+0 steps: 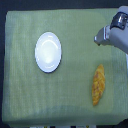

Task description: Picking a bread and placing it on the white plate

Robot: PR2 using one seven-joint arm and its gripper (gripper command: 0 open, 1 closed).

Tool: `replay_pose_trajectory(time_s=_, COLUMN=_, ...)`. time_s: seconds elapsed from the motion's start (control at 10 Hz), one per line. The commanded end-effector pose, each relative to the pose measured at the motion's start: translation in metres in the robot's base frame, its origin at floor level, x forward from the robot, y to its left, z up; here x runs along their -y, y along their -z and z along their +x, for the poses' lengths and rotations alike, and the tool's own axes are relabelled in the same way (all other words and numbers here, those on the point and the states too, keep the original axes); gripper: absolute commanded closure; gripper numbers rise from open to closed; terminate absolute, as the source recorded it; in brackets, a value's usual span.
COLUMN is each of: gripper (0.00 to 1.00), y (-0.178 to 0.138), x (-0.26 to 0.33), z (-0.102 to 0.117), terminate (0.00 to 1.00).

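The bread [98, 84], a long golden-orange loaf with pointed ends, lies on the green cloth at the lower part of the exterior view's right, running roughly top to bottom. The white plate [48, 51] sits oval and bare on the exterior view's left of centre. My gripper [99, 38] reaches in from the upper corner on the exterior view's right, above and apart from the bread. The image is too blurred to show how its jaws stand. Nothing appears between its fingers.
A green cloth [70, 100] covers the table and reaches nearly to every border of the picture. The grey arm body [119, 30] fills the upper corner on the exterior view's right. A dark strip runs along the left edge.
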State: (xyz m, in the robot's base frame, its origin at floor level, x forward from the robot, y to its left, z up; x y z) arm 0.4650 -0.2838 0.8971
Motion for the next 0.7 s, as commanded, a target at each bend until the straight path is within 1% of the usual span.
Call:
replay_pose_trajectory(time_s=0.0, gripper=0.0, y=0.017, x=-0.002, z=-0.036, terminate=0.0)
replay_pose_trajectory(time_s=0.2, gripper=0.0, y=0.026, x=-0.009, z=-0.05, terminate=0.0)
replay_pose_trajectory(time_s=0.4, gripper=0.0, y=0.042, x=-0.015, z=-0.061, terminate=0.0)
replay_pose_trajectory(time_s=0.5, gripper=0.0, y=0.056, x=-0.02, z=-0.069, terminate=0.0)
replay_pose_trajectory(time_s=0.6, gripper=0.0, y=0.061, x=-0.022, z=-0.073, terminate=0.0)
